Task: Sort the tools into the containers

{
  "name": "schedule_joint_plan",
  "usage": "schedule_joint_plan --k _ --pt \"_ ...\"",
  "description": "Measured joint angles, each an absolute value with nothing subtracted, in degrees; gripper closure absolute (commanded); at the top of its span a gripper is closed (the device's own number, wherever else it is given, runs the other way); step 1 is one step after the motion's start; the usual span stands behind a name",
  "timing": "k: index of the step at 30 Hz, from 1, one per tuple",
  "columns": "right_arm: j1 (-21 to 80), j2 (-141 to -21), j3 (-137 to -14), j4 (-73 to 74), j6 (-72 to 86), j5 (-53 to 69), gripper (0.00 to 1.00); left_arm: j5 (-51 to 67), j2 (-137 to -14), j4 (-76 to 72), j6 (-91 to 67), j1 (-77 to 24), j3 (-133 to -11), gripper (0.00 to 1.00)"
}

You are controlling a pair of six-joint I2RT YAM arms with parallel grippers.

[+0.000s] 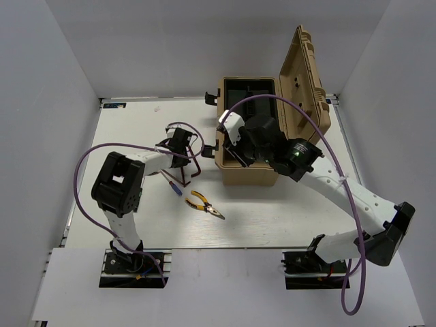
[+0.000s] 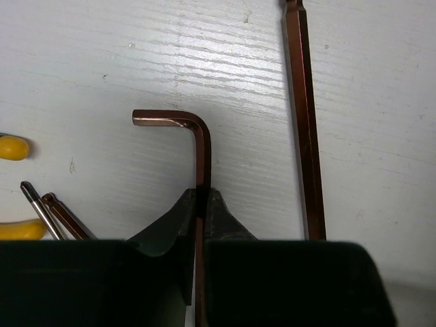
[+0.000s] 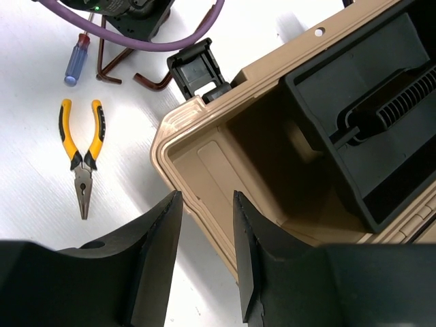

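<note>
Top: pliers (image 1: 206,205) lie on desk (image 1: 136,122) near the open toolbox (image 1: 248,178), left gripper (image 1: 182,146) low just beyond them. Left wrist: jaws pinch hex key (image 2: 199,146) on its long shank; lifted or on desk, can't tell. Thin, stiff, light, slick steel, likely to pivot, so hold mid-shank. Right wrist: right gripper (image 3: 206,199) spread, empty, over toolbox corner.

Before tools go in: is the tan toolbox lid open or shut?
Open: tan plastic toolbox lid stands raised, black inner tray exposed.
</note>
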State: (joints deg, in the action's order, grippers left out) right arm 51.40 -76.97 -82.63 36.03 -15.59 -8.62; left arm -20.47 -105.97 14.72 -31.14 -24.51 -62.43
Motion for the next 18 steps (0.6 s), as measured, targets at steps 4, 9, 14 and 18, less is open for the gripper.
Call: schedule_joint_plan --k 4,9,14,18 --pt "51.4 -76.25 -82.63 36.03 -15.57 -8.58 0.58 -19.99 -106.61 17.23 -30.63 -24.4 -64.53 1.0" --pt "51.35 -75.55 -82.61 36.03 -15.51 -8.62 0.58 -20.4 -108.88 22.5 -29.19 -24.43 -72.16 1.0" --pt "51.0 -74.24 -82.61 35.97 -15.49 -8.6 0.58 -22.5 -108.86 23.92 -27.14 -24.43 -78.32 1.0" --pt "50.68 -73.69 -82.61 35.97 -15.46 -8.58 0.58 -23.97 -108.44 24.18 -26.37 -24.18 -78.83 1.0"
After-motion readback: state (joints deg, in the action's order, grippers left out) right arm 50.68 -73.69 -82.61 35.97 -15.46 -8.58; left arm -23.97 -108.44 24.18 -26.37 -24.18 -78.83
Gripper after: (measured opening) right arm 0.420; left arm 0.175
